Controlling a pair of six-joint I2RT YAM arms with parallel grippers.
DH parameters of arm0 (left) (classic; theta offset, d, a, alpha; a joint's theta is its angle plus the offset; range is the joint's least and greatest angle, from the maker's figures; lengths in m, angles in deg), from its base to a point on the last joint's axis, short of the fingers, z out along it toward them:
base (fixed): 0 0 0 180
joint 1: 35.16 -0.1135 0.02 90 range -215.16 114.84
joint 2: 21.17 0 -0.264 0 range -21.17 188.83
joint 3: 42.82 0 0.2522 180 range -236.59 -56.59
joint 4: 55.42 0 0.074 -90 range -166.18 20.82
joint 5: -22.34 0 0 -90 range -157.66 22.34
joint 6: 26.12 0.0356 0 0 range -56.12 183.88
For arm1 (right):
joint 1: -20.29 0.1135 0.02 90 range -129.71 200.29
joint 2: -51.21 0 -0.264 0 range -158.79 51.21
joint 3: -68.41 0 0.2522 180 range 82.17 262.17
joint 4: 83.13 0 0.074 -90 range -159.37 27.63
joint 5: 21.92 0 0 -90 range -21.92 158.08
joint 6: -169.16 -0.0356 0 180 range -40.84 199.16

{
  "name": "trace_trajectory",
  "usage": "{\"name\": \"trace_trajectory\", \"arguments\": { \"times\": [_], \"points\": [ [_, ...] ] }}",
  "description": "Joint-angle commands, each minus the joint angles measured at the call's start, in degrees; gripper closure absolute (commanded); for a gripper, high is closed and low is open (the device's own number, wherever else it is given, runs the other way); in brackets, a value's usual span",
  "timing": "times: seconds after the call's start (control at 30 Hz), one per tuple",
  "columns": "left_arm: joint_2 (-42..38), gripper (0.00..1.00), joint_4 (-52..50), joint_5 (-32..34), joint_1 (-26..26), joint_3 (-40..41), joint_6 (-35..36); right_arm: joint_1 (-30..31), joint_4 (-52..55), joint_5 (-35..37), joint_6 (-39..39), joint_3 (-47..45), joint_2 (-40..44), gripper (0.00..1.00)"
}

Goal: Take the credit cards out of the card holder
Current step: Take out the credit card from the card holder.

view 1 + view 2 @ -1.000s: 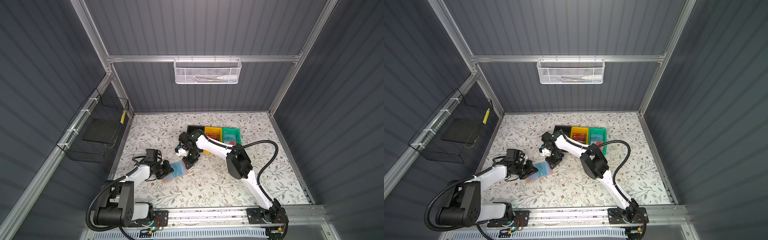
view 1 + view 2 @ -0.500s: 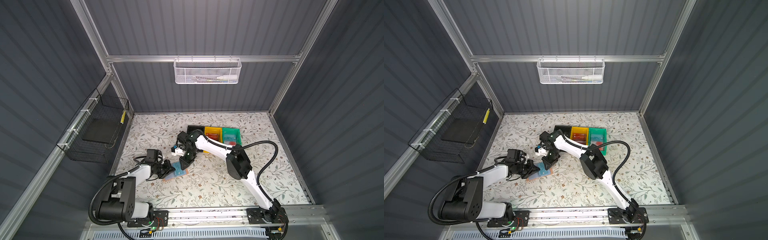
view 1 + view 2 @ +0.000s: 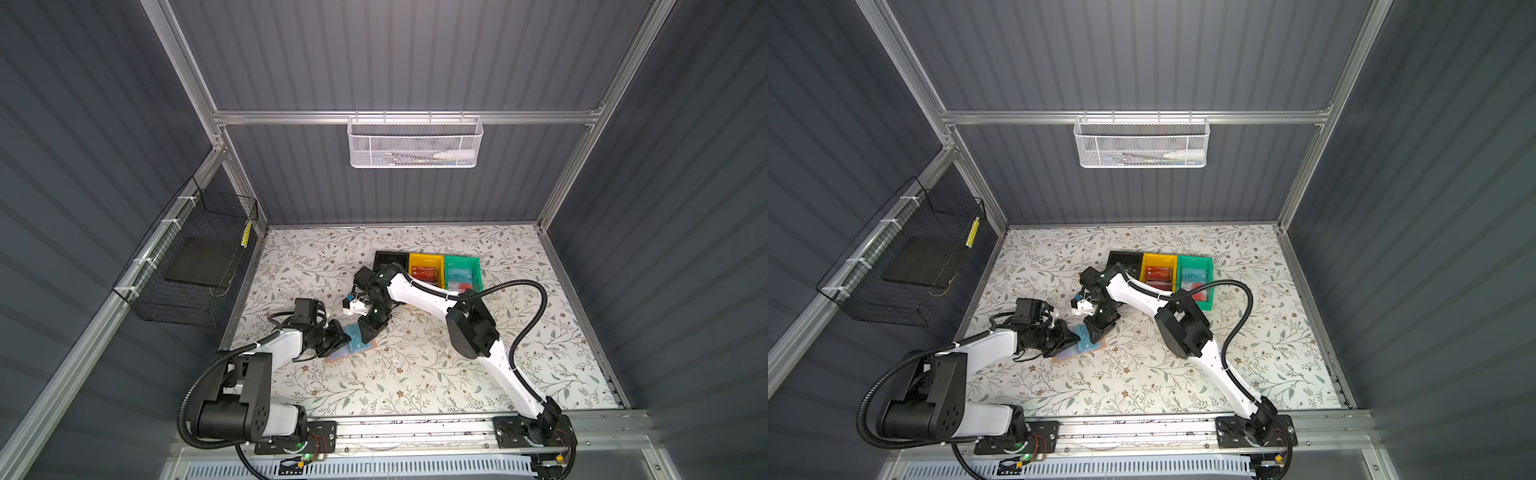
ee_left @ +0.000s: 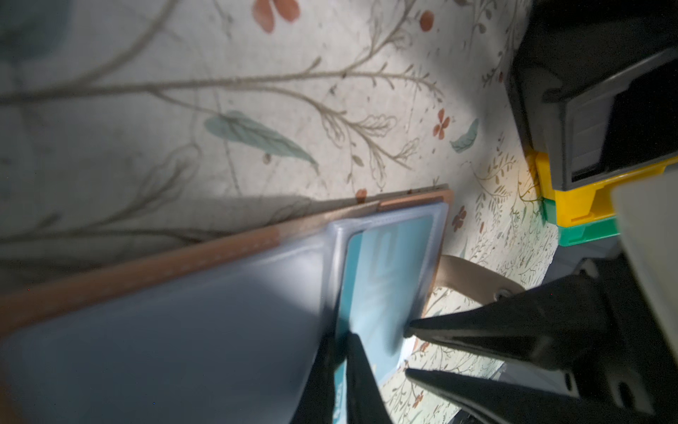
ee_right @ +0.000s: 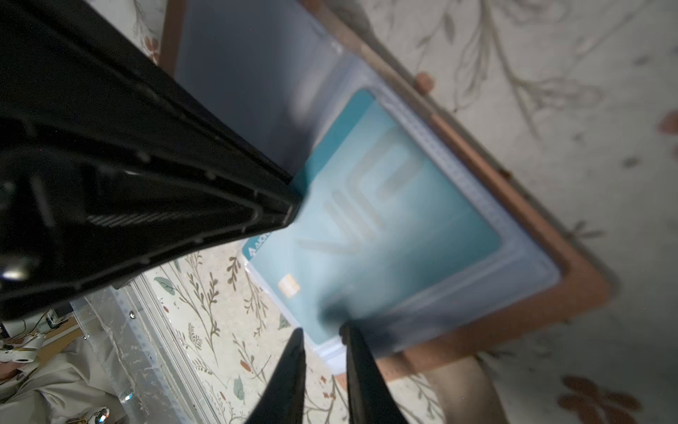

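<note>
Tan card holder [image 3: 353, 352] lying on the floral surface [image 3: 415, 374], enclosed by grey ribbed walls [image 3: 395, 62].
The left gripper [image 3: 344, 337] presses down on it; the right gripper [image 3: 368, 332], narrowly parted, straddles an edge of the protruding teal card [image 5: 385, 220].

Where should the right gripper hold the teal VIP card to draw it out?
On the bare edge that sticks out of the translucent sleeve of the card holder, near the chip. The teal VIP card is thin with its other sides enclosed, so the right gripper should probably come from that open mouth, jaws above and below.
</note>
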Motion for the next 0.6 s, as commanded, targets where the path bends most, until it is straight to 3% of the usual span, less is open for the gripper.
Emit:
{"name": "trace_trajectory", "arguments": {
  "times": [0.0, 0.57],
  "points": [
    [1.4, 0.9, -6.2, 4.7, 0.1, 0.2, 1.7, -0.2, 0.9, -1.2, -0.5, 1.1, -1.4, 0.76],
    [-0.5, 0.89, -7.0, 5.4, 0.0, 0.6, 2.0, -0.5, 0.8, -1.4, -1.2, 0.1, -2.9, 0.76]
  ]
}}
